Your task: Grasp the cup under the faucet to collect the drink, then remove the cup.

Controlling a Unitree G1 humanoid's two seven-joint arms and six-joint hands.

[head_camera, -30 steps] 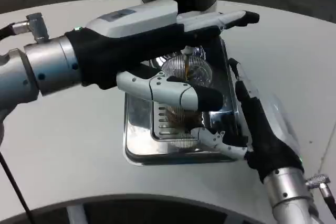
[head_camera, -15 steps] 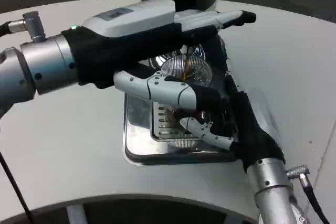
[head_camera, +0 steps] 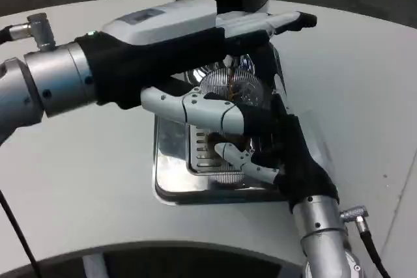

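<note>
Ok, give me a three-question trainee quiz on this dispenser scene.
1. True or false: the clear cup stands on the metal drip tray.
2. Which hand reaches in from the lower right towards the cup: A) left hand B) right hand?
3. Fill in: the tray rests on a ___ table.

Key: 1 true. 2 B. 3 white.
</note>
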